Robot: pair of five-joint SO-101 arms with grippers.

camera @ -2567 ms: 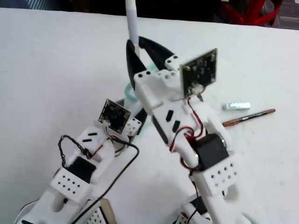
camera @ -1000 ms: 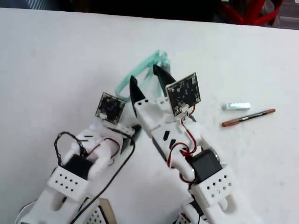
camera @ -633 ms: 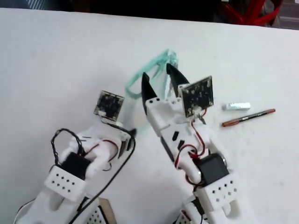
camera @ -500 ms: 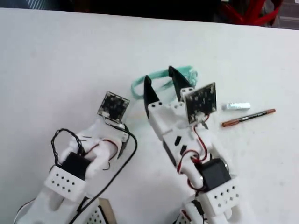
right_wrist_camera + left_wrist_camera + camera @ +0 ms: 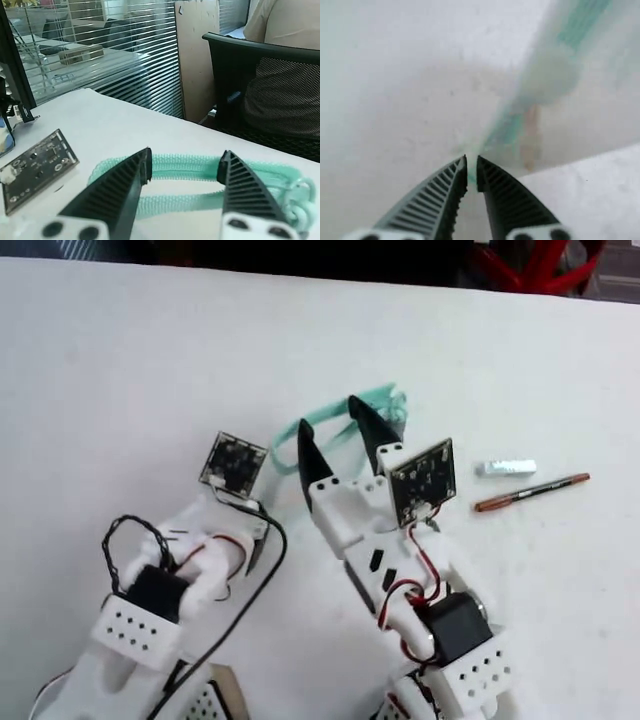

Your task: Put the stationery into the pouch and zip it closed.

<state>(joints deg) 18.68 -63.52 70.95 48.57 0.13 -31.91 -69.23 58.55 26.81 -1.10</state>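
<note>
The right gripper (image 5: 186, 152) stands wide open and holds nothing. Its two black jaws hang just above the teal zipper band of the pouch (image 5: 200, 167), spaced apart along the band, and I see no contact with it. The left gripper (image 5: 471, 167) is almost fully closed. Its tips seem to pinch a thin edge of the pouch (image 5: 505, 125), where the teal strip runs into them.

In the high view the pouch (image 5: 385, 400) lies on the white table (image 5: 120, 360), partly under the right gripper (image 5: 327, 418). A brown pen (image 5: 532, 490) and a small white piece (image 5: 505, 467) lie on the table on the right arm's side, well apart from the pouch.

I judge that the filling step is in hand and not finished, and the zipping is not yet begun. The next move probably asks the right arm to go to the pen, close on it across its thin body, and bring it to the pouch's mouth, while the left arm holds the edge steady.
</note>
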